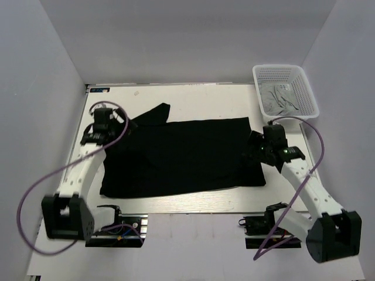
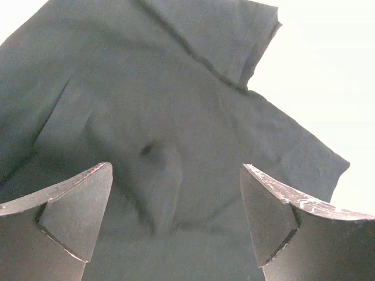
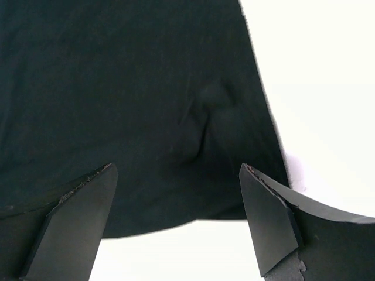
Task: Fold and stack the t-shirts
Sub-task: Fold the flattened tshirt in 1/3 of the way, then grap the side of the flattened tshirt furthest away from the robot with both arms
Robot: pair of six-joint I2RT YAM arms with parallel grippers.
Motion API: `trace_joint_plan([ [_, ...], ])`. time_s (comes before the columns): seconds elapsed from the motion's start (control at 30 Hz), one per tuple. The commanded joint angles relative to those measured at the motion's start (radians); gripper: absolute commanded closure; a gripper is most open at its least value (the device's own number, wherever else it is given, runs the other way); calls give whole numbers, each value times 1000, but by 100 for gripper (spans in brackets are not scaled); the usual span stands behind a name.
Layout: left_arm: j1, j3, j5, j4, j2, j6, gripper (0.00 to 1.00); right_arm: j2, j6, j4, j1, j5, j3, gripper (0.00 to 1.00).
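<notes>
The black t-shirt (image 1: 181, 155) lies spread flat across the middle of the table, one sleeve (image 1: 153, 113) sticking out at the far left. A light grey t-shirt (image 1: 280, 97) lies crumpled in the white mesh basket (image 1: 309, 89). My left gripper (image 1: 111, 130) is open and empty above the shirt's left end; the black cloth (image 2: 176, 117) fills the left wrist view. My right gripper (image 1: 256, 147) is open and empty above the shirt's right edge, with small wrinkles in the black cloth (image 3: 146, 88) between the fingers (image 3: 269, 216).
The basket stands at the far right corner. The white table (image 1: 193, 93) shows behind the shirt and in a strip along its near edge. Purple cables (image 1: 35, 193) loop beside both arms. Grey walls enclose the table.
</notes>
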Motion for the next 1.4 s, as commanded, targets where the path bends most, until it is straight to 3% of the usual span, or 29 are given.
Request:
trace_joint_plan([
  [0.0, -20, 123, 12, 95, 173, 102, 0, 123, -41, 38, -1, 125, 139, 10],
  [0.17, -85, 317, 95, 204, 440, 326, 0, 245, -62, 82, -6, 128, 220, 10],
  [0.3, -174, 566, 87, 116, 733, 524, 0, 325, -94, 139, -6, 43, 255, 10],
  [0.53, -232, 699, 124, 74, 914, 752, 0, 454, -104, 128, -12, 57, 312, 10],
  [0.73, -243, 795, 8, 37, 1020, 731, 6, 501, -113, 132, -17, 38, 324, 10],
  [0.77, -243, 795, 7, 49, 1020, 721, 13, 501, -113, 133, -18, 37, 324, 10],
  [1.0, -243, 852, -25, 43, 1066, 730, 25, 509, -113, 136, -24, 29, 319, 10],
  [1.23, -243, 863, -52, 43, 1079, 719, 49, 515, -114, 133, -29, 20, 319, 10],
  [1.37, -243, 872, -72, 52, 1046, 707, 55, 523, -113, 124, -30, 21, 324, 10],
])
